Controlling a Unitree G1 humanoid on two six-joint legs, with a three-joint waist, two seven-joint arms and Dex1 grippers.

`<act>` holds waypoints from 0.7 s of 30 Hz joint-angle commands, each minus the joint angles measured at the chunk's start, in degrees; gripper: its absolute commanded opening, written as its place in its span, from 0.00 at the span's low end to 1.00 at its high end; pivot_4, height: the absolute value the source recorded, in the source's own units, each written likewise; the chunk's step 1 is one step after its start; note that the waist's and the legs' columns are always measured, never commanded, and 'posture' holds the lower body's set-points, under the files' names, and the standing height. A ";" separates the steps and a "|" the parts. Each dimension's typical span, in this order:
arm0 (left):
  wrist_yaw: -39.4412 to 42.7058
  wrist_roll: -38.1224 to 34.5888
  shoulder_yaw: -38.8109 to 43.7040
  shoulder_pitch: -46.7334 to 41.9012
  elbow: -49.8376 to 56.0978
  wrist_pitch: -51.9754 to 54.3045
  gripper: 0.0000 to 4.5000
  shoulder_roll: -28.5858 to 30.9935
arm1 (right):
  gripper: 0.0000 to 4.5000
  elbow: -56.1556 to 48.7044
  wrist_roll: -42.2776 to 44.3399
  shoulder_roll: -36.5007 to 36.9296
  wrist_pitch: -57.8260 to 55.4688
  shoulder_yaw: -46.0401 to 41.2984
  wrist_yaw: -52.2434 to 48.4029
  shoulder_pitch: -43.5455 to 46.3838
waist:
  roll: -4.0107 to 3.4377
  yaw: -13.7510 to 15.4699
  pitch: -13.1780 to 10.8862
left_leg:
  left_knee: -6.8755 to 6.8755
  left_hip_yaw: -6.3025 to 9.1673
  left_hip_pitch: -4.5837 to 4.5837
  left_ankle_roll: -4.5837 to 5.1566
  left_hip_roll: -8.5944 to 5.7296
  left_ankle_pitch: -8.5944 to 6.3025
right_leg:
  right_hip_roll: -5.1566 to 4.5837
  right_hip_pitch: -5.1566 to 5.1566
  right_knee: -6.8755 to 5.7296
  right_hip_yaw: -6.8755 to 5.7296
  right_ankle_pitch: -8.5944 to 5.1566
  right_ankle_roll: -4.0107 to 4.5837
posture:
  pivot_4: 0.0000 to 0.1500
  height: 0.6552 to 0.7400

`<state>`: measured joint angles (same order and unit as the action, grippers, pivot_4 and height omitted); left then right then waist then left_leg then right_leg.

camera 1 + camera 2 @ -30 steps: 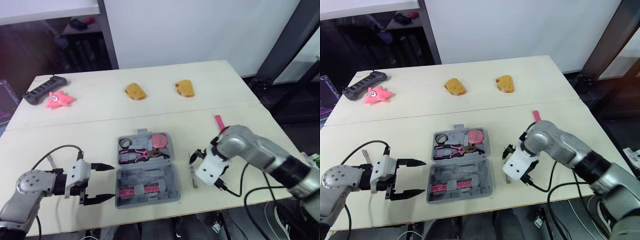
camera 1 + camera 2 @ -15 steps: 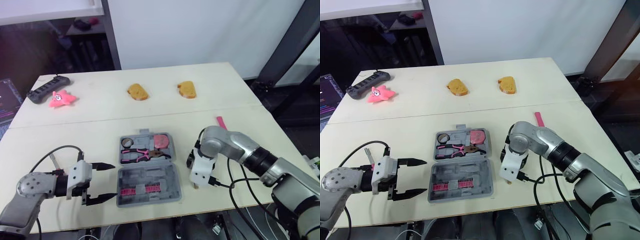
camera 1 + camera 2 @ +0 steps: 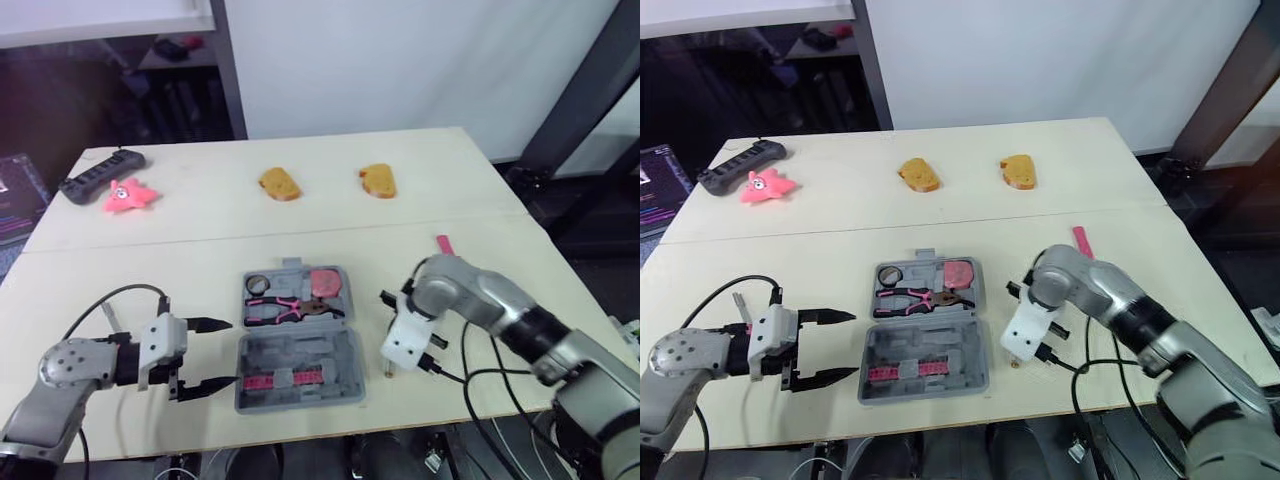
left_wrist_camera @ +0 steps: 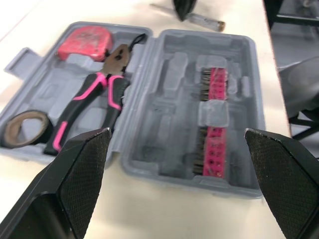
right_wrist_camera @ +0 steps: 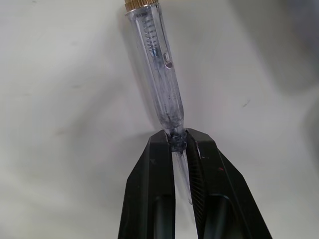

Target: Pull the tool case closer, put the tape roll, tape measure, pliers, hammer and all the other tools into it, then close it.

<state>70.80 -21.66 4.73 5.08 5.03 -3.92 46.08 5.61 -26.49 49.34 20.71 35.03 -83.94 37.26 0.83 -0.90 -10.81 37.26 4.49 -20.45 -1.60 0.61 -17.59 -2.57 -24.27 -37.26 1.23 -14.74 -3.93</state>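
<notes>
Pale bench (image 3: 200, 260): left gripper (image 3: 232, 352) spread wide beside open tool case (image 3: 300, 352); right gripper (image 5: 178, 142) clamped on clear screwdriver (image 5: 158, 74).

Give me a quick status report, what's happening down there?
Left gripper open, beside the tool case. Right gripper shut on clear screwdriver. Case open; tape roll, pliers, tape measure inside. Pink item lies outside.
</notes>
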 commanded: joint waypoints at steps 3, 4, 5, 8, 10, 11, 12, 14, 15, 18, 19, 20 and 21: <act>-0.67 -0.79 0.57 -1.11 -0.75 0.18 1.00 -0.95 | 0.01 -31.88 23.56 5.11 -51.24 -21.87 -6.73 -8.19 | -0.21 0.04 -0.13 | -0.03 0.03 -0.02 0.00 0.01 0.00 | 0.02 -0.07 -0.03 -0.01 0.00 -0.01 | 1.00 1.00; -0.77 -1.08 0.87 -1.05 -0.93 0.41 1.00 -1.10 | 0.01 -36.38 25.76 5.25 -63.63 -24.53 -6.29 -8.30 | -0.24 -0.17 -0.11 | -0.03 0.05 -0.01 0.00 0.05 0.00 | 0.07 -0.07 -0.06 -0.01 0.00 -0.01 | 1.00 1.00; -0.64 -1.14 1.11 -0.97 -1.18 0.29 1.00 -1.12 | 0.01 -39.80 27.31 5.35 -75.06 -26.11 -4.99 -7.83 | -0.23 -0.21 -0.09 | -0.02 0.07 0.04 0.00 0.10 0.00 | 0.12 -0.07 -0.10 0.00 0.00 0.00 | 1.00 1.00; -0.03 -0.81 1.32 -0.93 -2.17 -0.69 1.00 -1.02 | 0.01 -43.04 32.61 1.65 -106.05 -30.47 1.40 -6.32 | -0.22 0.01 -0.08 | -0.01 0.12 0.08 -0.01 0.18 0.00 | 0.20 -0.03 -0.09 -0.07 0.04 0.09 | 1.00 1.00; 0.29 -0.65 1.25 -1.07 -2.67 -1.11 1.00 -0.94 | 0.01 -42.16 35.36 -0.76 -112.77 -33.99 6.97 -9.80 | -0.03 0.30 0.03 | -0.02 0.14 0.06 -0.01 0.17 0.00 | 0.20 -0.02 -0.04 -0.13 0.04 0.11 | 1.00 1.00; 0.43 -0.59 1.22 -1.18 -2.93 -1.29 1.00 -0.96 | 0.01 -42.17 36.95 -1.03 -113.21 -35.29 9.72 -12.24 | -0.04 0.54 0.02 | -0.01 0.15 0.00 -0.01 0.17 0.00 | 0.19 -0.02 -0.03 -0.14 0.03 0.11 | 1.00 1.00; 0.53 -0.53 1.16 -1.37 -3.23 -1.41 1.00 -1.01 | 0.01 -42.31 39.20 -1.67 -113.21 -36.73 12.57 -14.65 | -0.10 0.80 -0.02 | -0.03 0.16 -0.06 -0.01 0.11 0.01 | 0.13 -0.03 0.03 -0.16 0.03 0.11 | 1.00 1.00; 0.61 -0.27 0.86 -2.03 -3.78 -1.65 1.00 -1.11 | 0.01 -41.13 41.76 -12.40 -113.21 -43.34 23.63 -20.54 | -0.05 0.88 0.01 | -0.03 0.09 -0.12 -0.01 0.02 0.00 | 0.00 -0.06 0.06 -0.14 0.04 0.08 | 1.00 1.00; 0.54 -0.27 0.74 -2.31 -3.86 -1.54 1.00 -1.16 | 0.01 -40.76 41.55 -20.09 -113.21 -46.95 30.66 -23.04 | 0.21 0.89 0.16 | -0.04 0.07 -0.12 -0.01 0.02 0.00 | 0.02 -0.06 0.08 -0.13 0.05 0.07 | 1.00 1.00; 0.56 -0.24 0.56 -2.46 -3.80 -1.51 1.00 -1.27 | 0.01 -42.12 36.77 -39.52 -113.21 -54.16 50.34 -26.18 | 0.12 0.00 0.17 | -0.09 0.13 -0.07 -0.05 0.10 0.03 | 0.12 -0.09 -0.04 -0.11 0.05 0.06 | 1.00 1.00; 0.56 -0.22 0.52 -2.43 -3.74 -1.52 1.00 -1.29 | 0.01 -42.98 35.89 -44.28 -113.21 -55.71 55.49 -26.32 | 0.00 -0.22 0.17 | -0.10 0.11 -0.02 -0.06 0.11 0.03 | 0.13 -0.11 -0.10 -0.06 0.05 0.06 | 1.00 1.00; 0.52 -0.21 0.51 -2.40 -3.64 -1.48 1.00 -1.32 | 0.01 -44.01 35.74 -48.43 -113.21 -56.60 59.89 -26.82 | -0.14 -0.34 0.13 | -0.11 0.10 -0.01 -0.08 0.11 0.04 | 0.14 -0.14 -0.14 -0.02 0.05 0.07 | 1.00 1.00; 0.44 -0.28 0.62 -2.25 -3.43 -1.42 1.00 -1.33 | 0.01 -45.15 36.07 -50.33 -113.21 -56.05 63.19 -27.77 | -0.20 -0.32 0.15 | -0.12 0.06 -0.03 -0.17 0.10 0.09 | 0.13 -0.21 -0.16 0.04 0.05 0.07 | 1.00 1.00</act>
<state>71.06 -21.78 4.72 2.46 0.61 -4.53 44.57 -35.86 9.68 -0.25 -92.12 -19.85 -26.32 9.52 0.62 -1.22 -10.65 37.11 4.55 -20.48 -1.82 0.70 -17.46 -2.45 -24.48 -37.43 1.26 -14.69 -3.87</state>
